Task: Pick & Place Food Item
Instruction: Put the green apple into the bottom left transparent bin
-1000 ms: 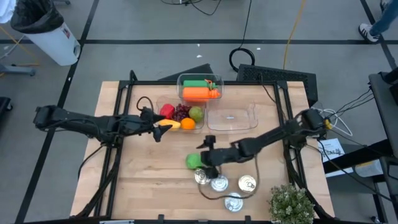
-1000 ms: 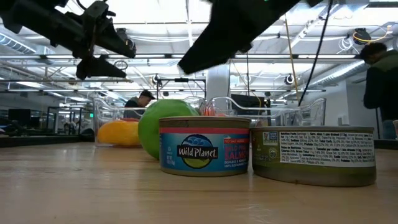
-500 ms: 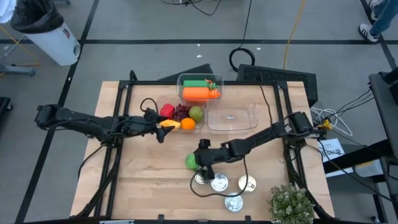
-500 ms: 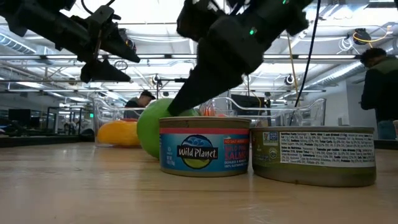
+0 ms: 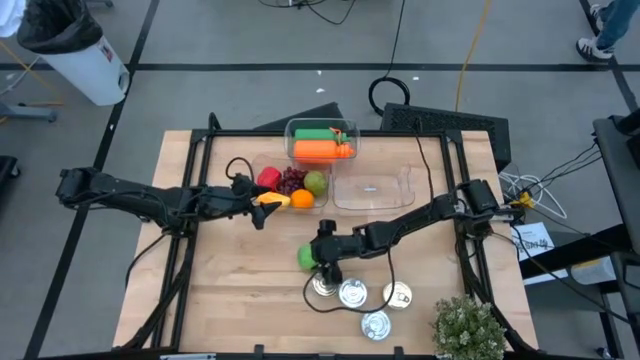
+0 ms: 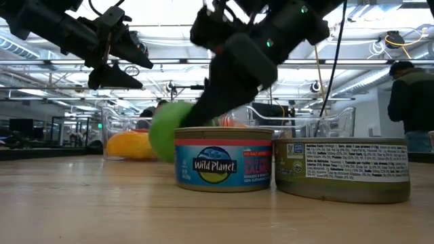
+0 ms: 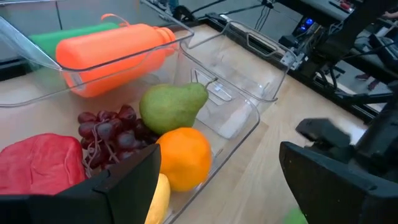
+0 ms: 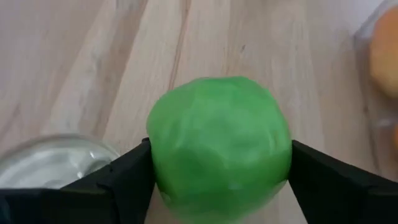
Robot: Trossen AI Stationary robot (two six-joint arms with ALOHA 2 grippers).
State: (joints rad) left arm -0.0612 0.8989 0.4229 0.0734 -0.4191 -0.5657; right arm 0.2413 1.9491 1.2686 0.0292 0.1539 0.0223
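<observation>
A green apple [image 5: 308,258] [image 6: 169,132] [image 8: 217,146] sits on the wooden table, just on the far side of several tin cans. My right gripper [image 5: 320,257] [image 8: 219,171] reaches in from the right, with one finger on each side of the apple. My left gripper [image 5: 256,206] [image 7: 217,180] hangs open and empty above the near left end of a clear tray [image 5: 262,163]. That tray holds a red item, grapes [image 7: 109,127], a pear [image 7: 171,106], an orange [image 7: 186,155] and a banana. My right gripper pinches the green apple between its two fingers [image 8: 127,177], which lie against its opposite sides [image 8: 158,162] at about its widest part. The fingers slant down from the table's right. The cans hide the apple's underside, so whether it rests on the table does not show.
Several cans [image 5: 352,293] [image 6: 224,159] stand close to the apple on its near side. An empty clear container [image 5: 372,188] lies on the far right. A container with an orange bottle and a green bottle sits at the far edge, and a potted plant [image 5: 468,328] at the near right corner.
My right gripper has moved toward the table's left and down to the apple, and its fingers now stand on either side of it. In the low view the apple has shifted slightly toward the left. The left arm has kept still.
</observation>
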